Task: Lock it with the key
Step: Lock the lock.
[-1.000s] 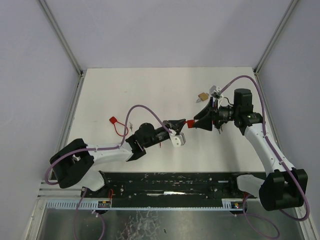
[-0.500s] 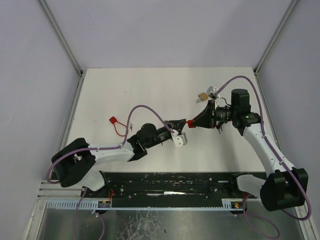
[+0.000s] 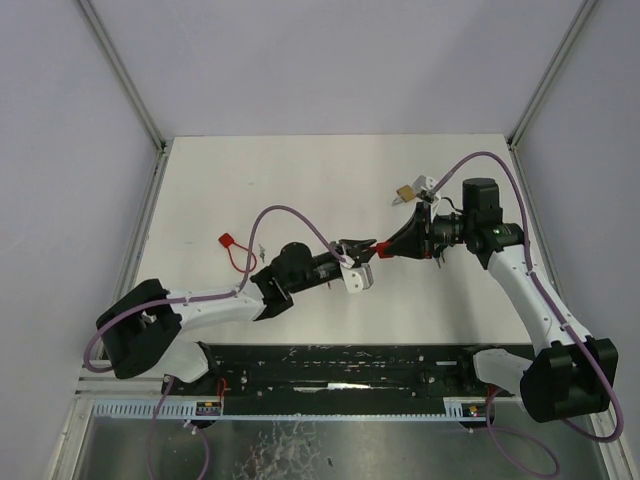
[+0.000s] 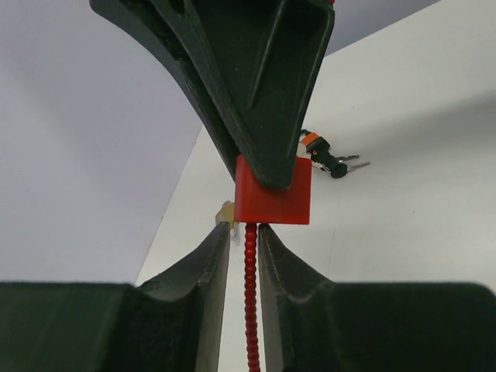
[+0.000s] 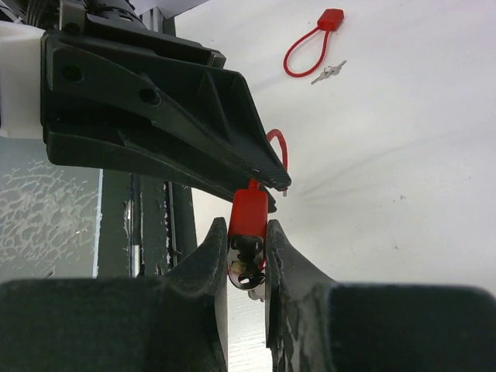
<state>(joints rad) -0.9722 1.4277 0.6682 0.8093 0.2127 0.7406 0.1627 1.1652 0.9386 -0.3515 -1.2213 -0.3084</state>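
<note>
A red cable lock [image 3: 380,245] hangs above the table between the two grippers. My right gripper [image 5: 246,229] is shut on its red body [image 5: 249,211]. A black-headed key [image 5: 248,256] sticks in the body's end, between the right fingers. My left gripper [image 4: 244,232] faces it tip to tip and stands slightly open. The lock's red beaded cable [image 4: 249,294] runs down between the left fingers with a thin gap beside it. In the left wrist view the right gripper [image 4: 271,174] clamps the red body [image 4: 273,194] from above.
A second red cable lock [image 3: 232,250] lies on the white table [image 3: 300,180] to the left, with small keys [image 3: 262,250] beside it. A brass padlock [image 3: 405,190] sits at the back right, and more keys [image 4: 329,161] lie near it. Grey walls enclose the table.
My right gripper has shut on the red lock body. The left gripper's jaws have eased apart off the cable.
</note>
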